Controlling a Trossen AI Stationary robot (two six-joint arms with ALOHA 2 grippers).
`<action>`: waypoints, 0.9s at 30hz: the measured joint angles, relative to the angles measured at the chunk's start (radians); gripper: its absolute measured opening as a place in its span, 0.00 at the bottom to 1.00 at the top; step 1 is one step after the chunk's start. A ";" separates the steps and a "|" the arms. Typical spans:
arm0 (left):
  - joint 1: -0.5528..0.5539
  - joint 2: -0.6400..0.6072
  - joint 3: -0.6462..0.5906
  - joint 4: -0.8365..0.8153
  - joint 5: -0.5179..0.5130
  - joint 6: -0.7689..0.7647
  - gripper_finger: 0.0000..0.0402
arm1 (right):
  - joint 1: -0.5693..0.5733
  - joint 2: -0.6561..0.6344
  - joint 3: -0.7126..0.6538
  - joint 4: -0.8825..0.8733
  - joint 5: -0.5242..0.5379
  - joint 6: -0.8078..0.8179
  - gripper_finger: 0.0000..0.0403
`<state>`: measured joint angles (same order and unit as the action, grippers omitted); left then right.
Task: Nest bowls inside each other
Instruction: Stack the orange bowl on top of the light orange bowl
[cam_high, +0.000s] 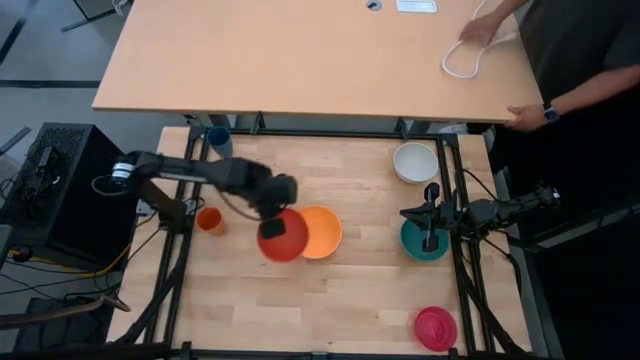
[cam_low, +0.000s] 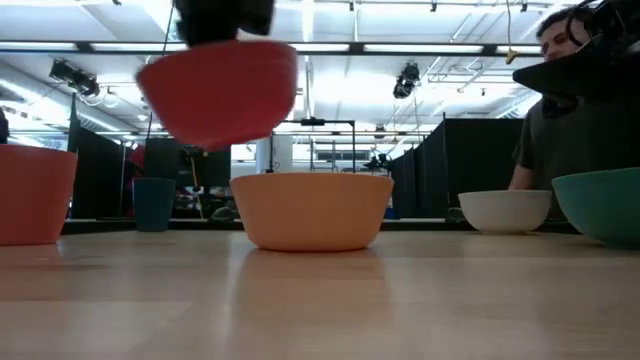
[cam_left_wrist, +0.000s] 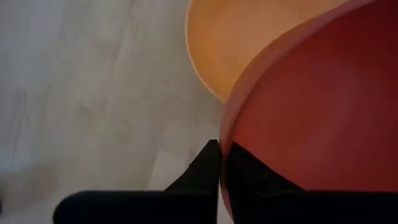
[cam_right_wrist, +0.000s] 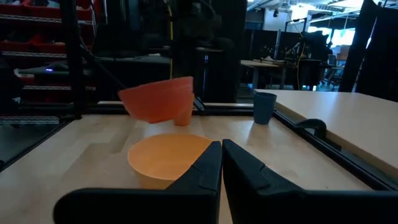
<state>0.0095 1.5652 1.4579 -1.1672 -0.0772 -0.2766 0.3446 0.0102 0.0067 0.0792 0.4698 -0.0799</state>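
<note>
My left gripper (cam_high: 272, 228) is shut on the red-orange bowl (cam_high: 285, 240), which hangs tilted above the table (cam_low: 218, 95), just left of the yellow-orange bowl (cam_high: 322, 232) that rests on its base. My right gripper (cam_high: 408, 213) is shut on nothing and waits level over the teal bowl (cam_high: 424, 242) at the right. The white bowl (cam_high: 415, 162) stands at the far right. The magenta-pink bowl (cam_high: 435, 328) lies near the front right corner. My left gripper holds the red-orange bowl by its rim (cam_left_wrist: 225, 134), on the far side. One finger (cam_left_wrist: 202, 171) is outside the wall and the other (cam_left_wrist: 255, 177) inside. The fingers come steeply from above. The bowl is lifted clear and tilted.
A small orange cup (cam_high: 209, 220) stands left of the held bowl, and a dark blue cup (cam_high: 219, 141) at the far left. Beyond the far edge is a second table (cam_high: 300, 60), where a person's hands (cam_high: 480, 30) are by a white cord.
</note>
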 joint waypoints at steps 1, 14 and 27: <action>0.016 0.023 0.019 0.000 0.007 0.019 0.00 | 0.000 0.000 0.000 0.000 0.000 0.000 0.00; 0.120 0.285 0.210 -0.011 0.122 0.196 0.00 | 0.000 0.000 0.000 0.001 0.000 -0.002 0.00; 0.163 0.386 0.262 -0.015 0.183 0.270 0.00 | 0.000 0.000 0.000 0.000 0.000 -0.008 0.00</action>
<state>0.1730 1.9511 1.7195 -1.1821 0.1057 -0.0062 0.3447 0.0101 0.0071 0.0795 0.4702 -0.0879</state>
